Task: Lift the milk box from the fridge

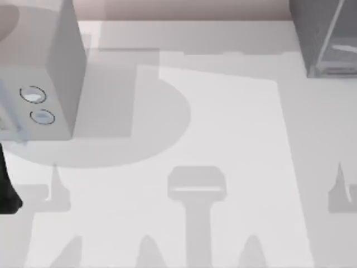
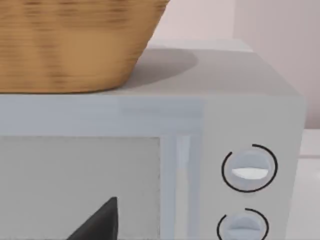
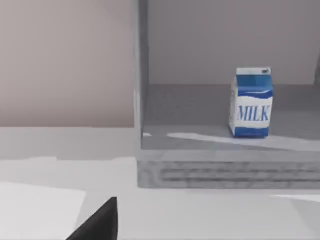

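Right wrist view: small blue-and-white milk box [image 3: 251, 102] stands upright inside the dark grey box-shaped fridge [image 3: 220, 167], right of frame. Can't tell my right gripper's opening. I should approach level, centre on the carton, clear the sill.

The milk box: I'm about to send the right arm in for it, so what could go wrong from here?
1. The milk box stands upright and alone on the fridge's floor; a glancing touch could probably tip it over.
2. The raised front ledge lies before the carton, so a low approach might strike it.
3. The fridge's side wall stands beside the opening; an approach drifting that way may hit it.
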Action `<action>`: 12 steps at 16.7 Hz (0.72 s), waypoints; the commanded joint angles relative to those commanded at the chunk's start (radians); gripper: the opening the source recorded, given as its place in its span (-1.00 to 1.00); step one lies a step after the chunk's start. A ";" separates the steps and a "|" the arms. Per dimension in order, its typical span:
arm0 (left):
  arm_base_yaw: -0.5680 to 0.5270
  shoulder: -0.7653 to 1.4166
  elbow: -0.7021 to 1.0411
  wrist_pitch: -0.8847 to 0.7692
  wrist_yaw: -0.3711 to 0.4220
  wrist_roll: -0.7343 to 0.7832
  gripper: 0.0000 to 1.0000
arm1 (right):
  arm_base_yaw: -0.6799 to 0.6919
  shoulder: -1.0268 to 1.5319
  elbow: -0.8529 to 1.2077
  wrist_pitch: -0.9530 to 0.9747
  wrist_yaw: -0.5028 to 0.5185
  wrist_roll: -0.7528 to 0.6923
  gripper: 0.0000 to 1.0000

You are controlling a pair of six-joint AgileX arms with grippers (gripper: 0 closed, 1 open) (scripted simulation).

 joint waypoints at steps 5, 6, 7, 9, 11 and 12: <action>0.000 0.000 0.000 0.000 0.000 0.000 1.00 | -0.024 0.061 0.011 0.063 -0.024 -0.002 1.00; 0.000 0.000 0.000 0.000 0.000 0.000 1.00 | -0.040 0.102 0.018 0.106 -0.039 -0.004 1.00; 0.000 0.000 0.000 0.000 0.000 0.000 1.00 | -0.058 0.154 0.026 0.158 -0.057 -0.005 1.00; 0.000 0.000 0.000 0.000 0.000 0.000 1.00 | -0.104 0.288 0.044 0.293 -0.098 -0.006 1.00; 0.000 0.000 0.000 0.000 0.000 0.000 1.00 | -0.156 0.464 0.062 0.456 -0.147 -0.006 1.00; 0.000 0.000 0.000 0.000 0.000 0.000 1.00 | -0.184 0.564 0.069 0.542 -0.173 -0.005 1.00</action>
